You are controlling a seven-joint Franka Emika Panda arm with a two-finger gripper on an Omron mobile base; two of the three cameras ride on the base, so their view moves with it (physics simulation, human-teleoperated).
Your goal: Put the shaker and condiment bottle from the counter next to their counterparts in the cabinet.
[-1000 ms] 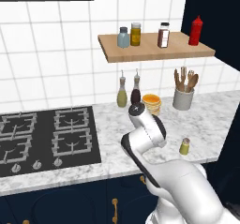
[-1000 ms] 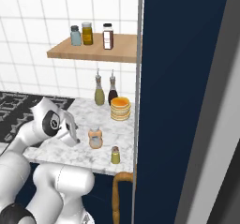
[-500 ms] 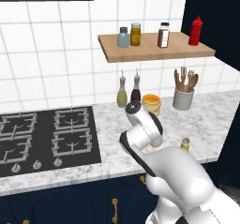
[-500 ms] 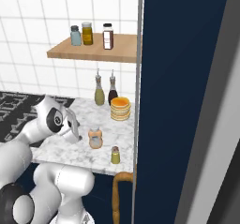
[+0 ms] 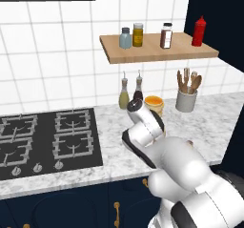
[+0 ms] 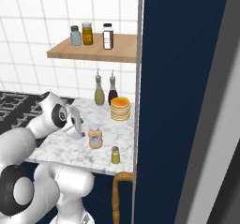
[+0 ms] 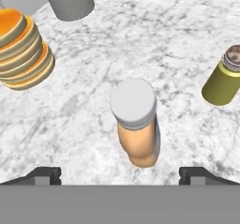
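Observation:
The condiment bottle point(image 7: 136, 127), orange-tan with a whitish cap, stands upright on the marbled counter point(image 7: 178, 26) in the middle of the hand view. My gripper point(image 7: 120, 174) is open, and its dark fingertips point(image 7: 45, 175) sit wide apart on either side, just short of the bottle. From the right base the gripper point(image 6: 77, 124) hangs low beside the bottle point(image 6: 95, 138), on its left. The stubby yellow-green shaker point(image 6: 115, 155) point(image 7: 222, 78) stands apart near the counter's front edge. The wood shelf point(image 5: 157, 53) carries a pale blue jar point(image 5: 125, 38), a yellow jar point(image 5: 137, 35) and a red squeeze bottle point(image 5: 198, 31).
A stack of pancakes point(image 6: 120, 108) stands just behind the bottle. A grey utensil holder point(image 5: 186, 99), two oil bottles point(image 5: 124, 98) and a brown jar point(image 5: 166, 35) on the shelf are nearby. The hob point(image 5: 47, 139) lies left. A navy panel point(image 6: 183, 101) walls the counter's right end.
The hand has edged a little closer to the condiment bottle, and the arm's bulk has swung up in the left base view. The bottles have not moved.

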